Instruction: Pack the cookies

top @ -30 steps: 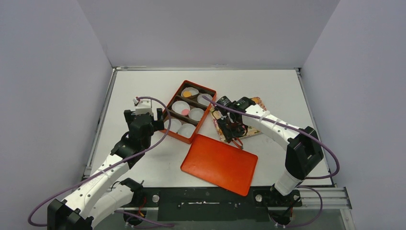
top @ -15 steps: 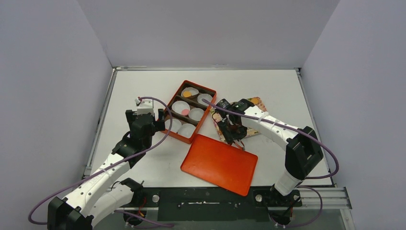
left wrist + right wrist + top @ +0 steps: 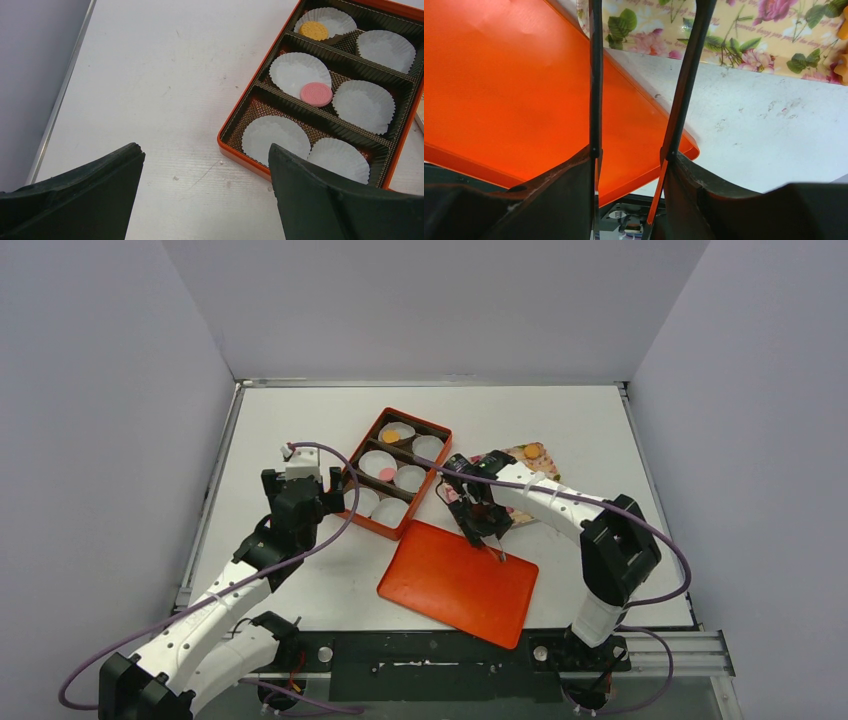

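Note:
An orange box (image 3: pixel 437 472) holds several white paper cups. An orange-yellow cookie (image 3: pixel 390 436) lies in a far cup and a pink cookie (image 3: pixel 386 473) in a middle cup; both also show in the left wrist view, the orange-yellow one (image 3: pixel 313 30) and the pink one (image 3: pixel 316 94). Another orange-yellow cookie (image 3: pixel 533 451) lies on the floral tray (image 3: pixel 525 510). My right gripper (image 3: pixel 480 512) is shut on thin black tongs (image 3: pixel 595 75) over the tray's near edge; their tips are out of view. My left gripper (image 3: pixel 204 150) is open and empty beside the box. The heart-shaped cookie is hidden.
The flat orange lid (image 3: pixel 458 582) lies in front of the box and tray, its corner under the tongs (image 3: pixel 524 90). Bits of orange-yellow cookie (image 3: pixel 843 67) show at the tray's right edge. The left table rail (image 3: pixel 60 100) runs close to my left gripper.
My right gripper has moved down a little with the tongs, uncovering the tray's far cookie. The left arm has not moved.

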### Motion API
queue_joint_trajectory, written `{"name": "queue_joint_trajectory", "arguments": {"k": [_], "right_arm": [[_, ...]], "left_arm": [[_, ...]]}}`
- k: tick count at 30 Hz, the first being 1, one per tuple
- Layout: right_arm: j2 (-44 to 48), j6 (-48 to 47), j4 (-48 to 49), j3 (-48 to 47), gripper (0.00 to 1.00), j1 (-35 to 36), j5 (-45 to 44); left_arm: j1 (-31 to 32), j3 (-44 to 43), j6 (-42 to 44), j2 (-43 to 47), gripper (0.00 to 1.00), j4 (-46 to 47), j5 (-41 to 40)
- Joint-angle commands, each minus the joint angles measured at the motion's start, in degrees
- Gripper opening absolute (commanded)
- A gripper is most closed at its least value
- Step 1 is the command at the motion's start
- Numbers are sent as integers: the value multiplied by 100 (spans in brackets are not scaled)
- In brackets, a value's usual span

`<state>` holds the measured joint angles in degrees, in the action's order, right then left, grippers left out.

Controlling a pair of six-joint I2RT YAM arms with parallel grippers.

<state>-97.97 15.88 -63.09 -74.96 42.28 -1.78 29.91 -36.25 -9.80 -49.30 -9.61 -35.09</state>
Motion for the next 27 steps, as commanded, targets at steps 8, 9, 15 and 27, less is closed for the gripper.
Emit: {"name": "queue_joint_trajectory", "arguments": {"k": [8,9,15,27], "right_arm": [[-205,-44,33,-257,46,20,-268],[-223,-62,40,-256,46,5,-270],[-314,-102,70,-298,39,-148,-245],[-135,-221,-304,-1036,27,-386,-558]], "left_arm": [[6,-27,79,134,93,284,-66],[5,-31,84,132,93,284,-68],[-1,-27,84,139,93,284,-59],[-3,-23,93,169,93,292,-77]]}}
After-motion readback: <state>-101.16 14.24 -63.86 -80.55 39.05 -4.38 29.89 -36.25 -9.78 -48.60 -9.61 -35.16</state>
